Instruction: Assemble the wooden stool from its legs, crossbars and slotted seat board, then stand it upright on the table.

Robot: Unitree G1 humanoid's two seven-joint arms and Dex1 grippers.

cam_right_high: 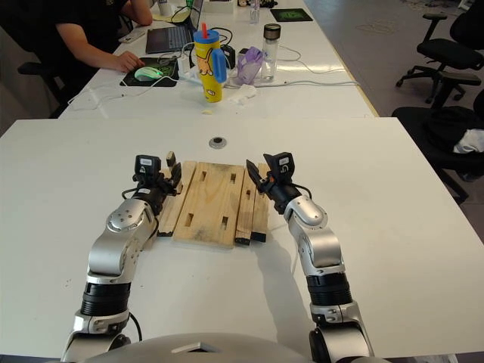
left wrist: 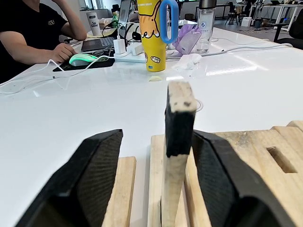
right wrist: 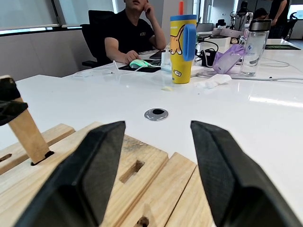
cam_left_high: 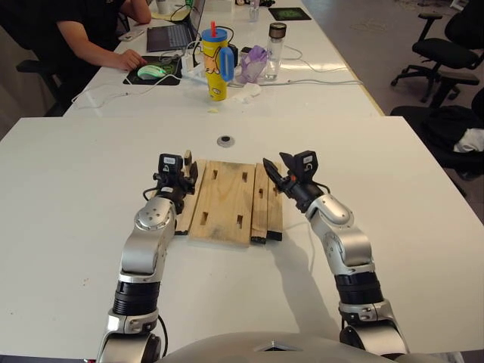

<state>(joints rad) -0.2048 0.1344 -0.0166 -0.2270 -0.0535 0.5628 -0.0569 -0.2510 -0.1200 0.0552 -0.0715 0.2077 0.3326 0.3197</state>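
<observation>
**A:** Where was the seat board?

**B:** Flat on the white counter, approx. mid-counter, slots facing up, btwn the two arms.

**A:** And the other parts?

**B:** The loose sticks lay flat along its left side, the outermost one set apart by a gap. The dark-ended sticks lay flat along its right edge, packed side by side. Couldn't tell legs from crossbars.

**A:** Anything standing?

**B:** Yes, one upright stick w/ a dark tip, at the board's far left corner, btwn the fingers of the left hand. Couldn't tell if its foot sat in a slot.

**A:** Was it clamped?

**B:** No. The fingers were spread wide. The stick touched one finger, and the other finger stood well clear of it.

**A:** What about the right hand?

**B:** It hung low over the far end of the dark-ended sticks, fingers apart, nothing btwn them.

**A:** What lay beyond that?

**B:** A round grommet was set in the counter just past the board. On the next counter stood a yellow cup w/ a blue handle, w/ a clear bottle near it. A green mouse sat on a dark pad w/ a laptop behind it. Office chairs stood off to the right.
</observation>
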